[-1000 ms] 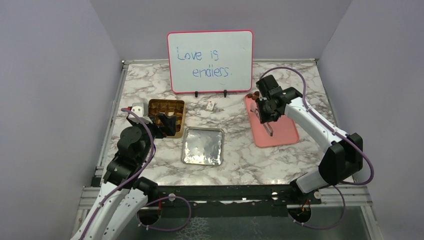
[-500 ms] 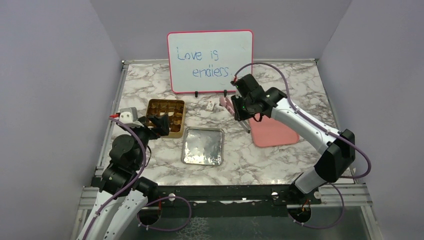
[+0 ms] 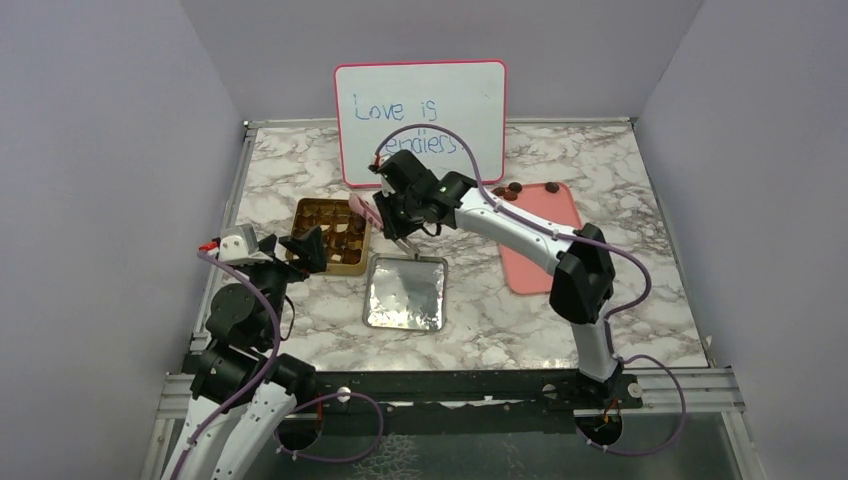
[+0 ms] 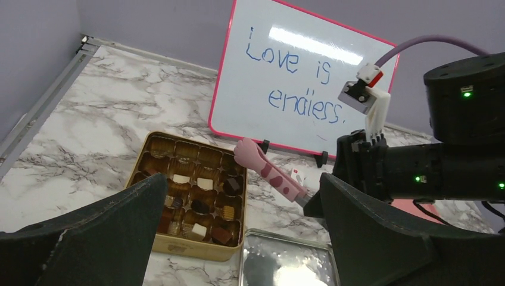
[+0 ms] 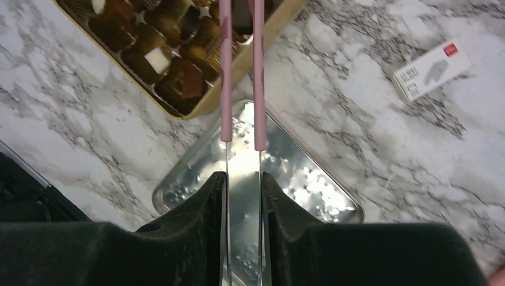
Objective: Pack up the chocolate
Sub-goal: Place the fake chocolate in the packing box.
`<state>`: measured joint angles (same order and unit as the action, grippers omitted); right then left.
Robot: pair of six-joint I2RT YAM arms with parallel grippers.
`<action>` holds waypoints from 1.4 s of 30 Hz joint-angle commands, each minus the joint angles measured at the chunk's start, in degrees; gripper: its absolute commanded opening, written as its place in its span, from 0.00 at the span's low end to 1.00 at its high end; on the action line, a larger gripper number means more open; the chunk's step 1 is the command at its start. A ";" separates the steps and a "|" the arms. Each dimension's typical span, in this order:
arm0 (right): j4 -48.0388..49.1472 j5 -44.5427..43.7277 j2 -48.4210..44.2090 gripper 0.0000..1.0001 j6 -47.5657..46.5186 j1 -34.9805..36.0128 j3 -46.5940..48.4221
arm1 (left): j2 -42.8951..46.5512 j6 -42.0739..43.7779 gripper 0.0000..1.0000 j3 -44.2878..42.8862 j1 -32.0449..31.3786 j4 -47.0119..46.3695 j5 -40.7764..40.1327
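The left hand (image 3: 288,247) is fully open with its jaws spread wide and nothing between them; it hovers above the tabletop (image 3: 480,340) just beside the near-left corner of the gold tin (image 4: 184,249). The right arm reaches across the workspace, and the right hand (image 5: 241,179) is closed on the metal end of a pair of pink tongs (image 5: 224,89). The two pink arms of the tongs run parallel and close together, and their tips are above the right side of the gold tin. A dark shape shows between the tong arms at the upper edge of the right wrist view; whether it is a gripped piece cannot be determined. The chocolate (image 4: 205,183) is located mainly in the compartments of the gold tin, as dark brown, lighter brown and cream-white pieces. A few further brown pieces (image 3: 512,189) lie at the far end of the pink tray (image 3: 545,260), well apart from the tin on the right side of the tabletop. A silver lid (image 3: 405,292) lies flat just beside the near-right corner of the tin, under the tong shafts. A whiteboard (image 3: 420,122) stands upright at the far edge, and a small white card (image 5: 432,70) lies near its base.
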<state>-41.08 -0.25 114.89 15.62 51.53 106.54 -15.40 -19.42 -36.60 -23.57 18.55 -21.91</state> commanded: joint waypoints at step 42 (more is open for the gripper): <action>-19.55 -3.77 13.13 0.34 -13.30 2.98 22.74 | -2.93 -2.42 0.99 -1.69 0.90 2.73 -1.10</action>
<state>-57.25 -2.22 124.79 6.59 53.54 125.54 -19.64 -21.63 -37.04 -22.94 21.98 -22.39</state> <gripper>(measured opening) 0.345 0.991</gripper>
